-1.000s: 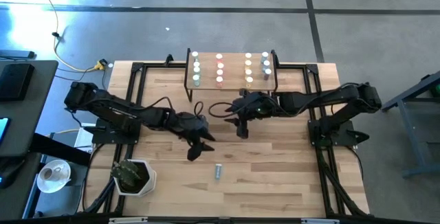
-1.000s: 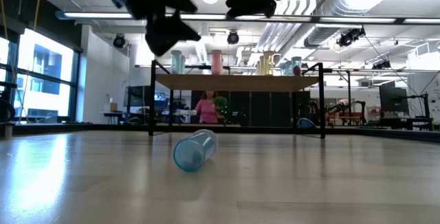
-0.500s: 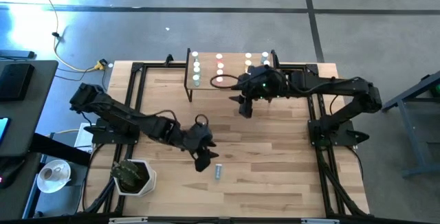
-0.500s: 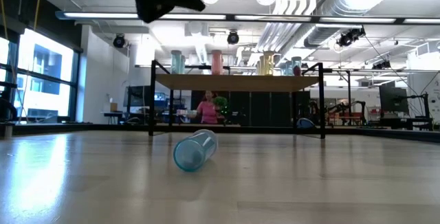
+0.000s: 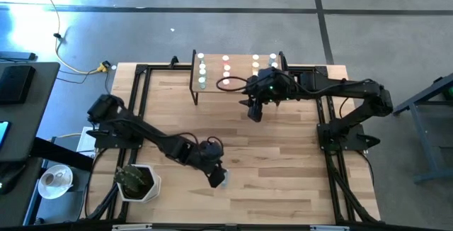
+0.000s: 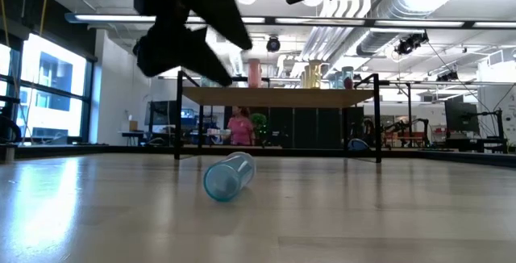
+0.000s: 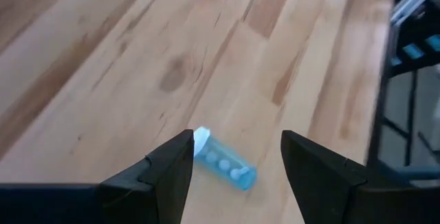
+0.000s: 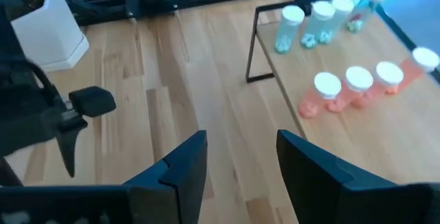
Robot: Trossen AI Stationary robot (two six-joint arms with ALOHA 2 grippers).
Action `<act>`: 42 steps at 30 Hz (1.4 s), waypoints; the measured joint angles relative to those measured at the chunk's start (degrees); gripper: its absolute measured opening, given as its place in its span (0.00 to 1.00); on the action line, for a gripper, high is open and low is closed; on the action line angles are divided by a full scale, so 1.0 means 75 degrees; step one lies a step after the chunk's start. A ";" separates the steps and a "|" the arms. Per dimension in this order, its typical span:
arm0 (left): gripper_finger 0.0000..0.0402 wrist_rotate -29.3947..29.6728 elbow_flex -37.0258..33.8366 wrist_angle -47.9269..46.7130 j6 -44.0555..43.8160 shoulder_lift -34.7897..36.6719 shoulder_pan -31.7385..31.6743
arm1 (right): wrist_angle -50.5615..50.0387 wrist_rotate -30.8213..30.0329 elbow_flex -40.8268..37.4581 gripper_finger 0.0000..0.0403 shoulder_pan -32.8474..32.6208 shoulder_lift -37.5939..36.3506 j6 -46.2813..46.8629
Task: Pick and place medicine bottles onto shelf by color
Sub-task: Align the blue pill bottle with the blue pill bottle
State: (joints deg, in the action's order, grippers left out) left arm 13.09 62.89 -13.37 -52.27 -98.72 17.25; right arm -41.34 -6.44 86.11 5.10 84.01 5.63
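left gripper (image 7: pixel 234 159) open and empty, coming down toward the lone blue bottle (image 7: pixel 224 161) lying on the counter (image 5: pixel 283 160), well off the shelf (image 5: pixel 241 82), to grab it; right gripper (image 8: pixel 240 159) open, empty beside shelf.

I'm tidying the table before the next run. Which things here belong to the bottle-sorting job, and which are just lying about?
Part of the job:
- blue bottle lying on its side on the table
- shelf with its rows of bottles
- left gripper, open above the blue bottle
- right gripper, open, near the shelf

Just lying about:
- white planter
- yellow cable
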 joint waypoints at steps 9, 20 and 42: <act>0.51 0.0025 0.0000 0.0109 -0.0481 -0.0747 0.0194 | -0.0029 -0.0003 0.0000 0.42 0.0000 0.0003 0.0131; 0.51 0.0109 0.0001 0.0526 -0.0813 -0.1066 0.0427 | 0.0000 -0.0003 0.0000 0.42 0.0000 0.0003 0.0134; 0.51 0.0169 0.0006 0.0846 -0.0971 -0.1826 0.0473 | 0.0007 -0.0004 -0.0003 0.42 0.0000 0.0006 0.0134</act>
State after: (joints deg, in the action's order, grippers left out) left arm 14.36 62.94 -7.03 -59.56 -112.41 20.80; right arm -41.29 -6.47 86.08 5.10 84.05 6.63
